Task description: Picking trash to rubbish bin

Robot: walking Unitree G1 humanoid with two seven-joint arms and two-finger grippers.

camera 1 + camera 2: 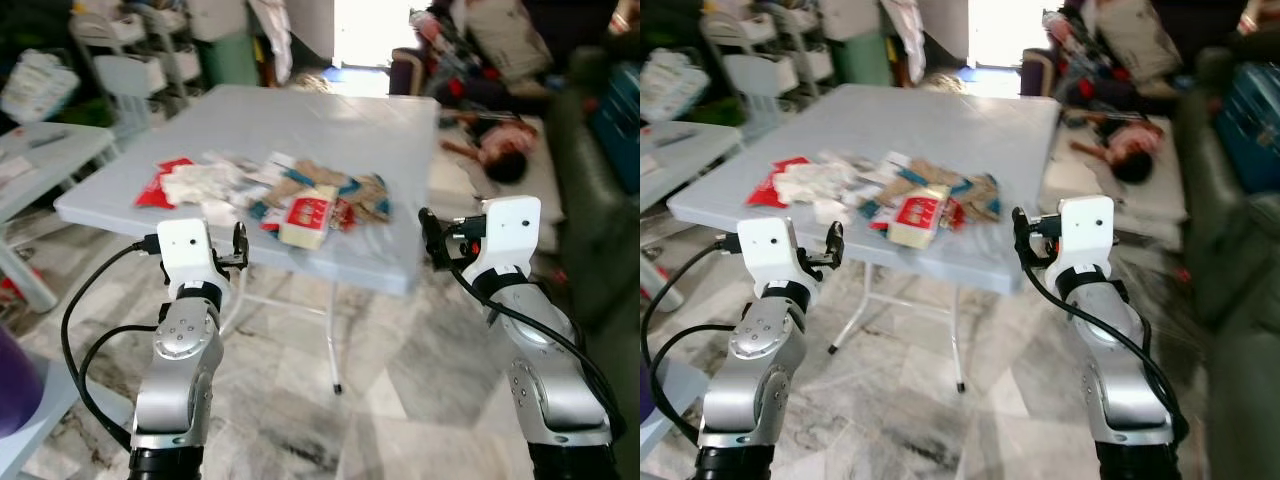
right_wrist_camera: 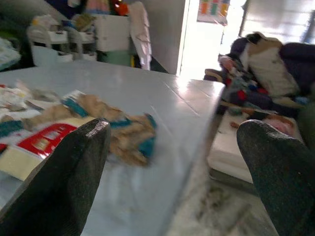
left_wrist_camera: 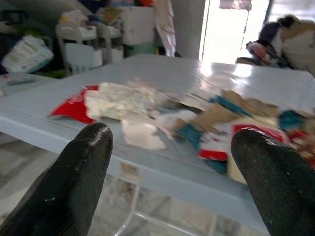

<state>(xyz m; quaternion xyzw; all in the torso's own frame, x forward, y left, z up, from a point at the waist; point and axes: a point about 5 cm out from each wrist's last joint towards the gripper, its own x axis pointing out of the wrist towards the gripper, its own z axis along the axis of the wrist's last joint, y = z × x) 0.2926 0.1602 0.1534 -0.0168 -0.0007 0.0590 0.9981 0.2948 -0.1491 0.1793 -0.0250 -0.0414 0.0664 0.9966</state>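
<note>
From the left eye view, a pale blue-grey plastic folding worktop (image 1: pixel 300 130) stands ahead of the robot, and a heap of crumpled wrappers and paper trash (image 1: pixel 270 195) lies along its near edge: a red packet (image 1: pixel 160 183) at the robot's left, white crumpled paper (image 1: pixel 205 185) beside it, a cream box with a red label (image 1: pixel 308 218) near the middle, and brown and teal scraps (image 1: pixel 355 195) to the right. The left gripper (image 1: pixel 240 245) is raised just short of the near edge; the right gripper (image 1: pixel 425 232) hangs off the worktop's right corner. Both seem held up in readiness for a reach, and nothing is grasped. No rubbish bin can be made out.

The right eye view gives the same layout. A person (image 1: pixel 1130 150) lies on a mattress on the floor beyond the right arm, well apart from the trash.

In the left wrist view, the two black fingers (image 3: pixel 74 182) are spread wide with nothing between them, aimed at the white paper and red packet from above the level of the edge; the gripper is probably lined up for that end of the heap.

In the right wrist view, the fingers (image 2: pixel 69 182) are likewise released and wide apart, looking along the worktop past the cream box and the brown scraps. I judge the task barely begun, with all the trash on the worktop.
</note>
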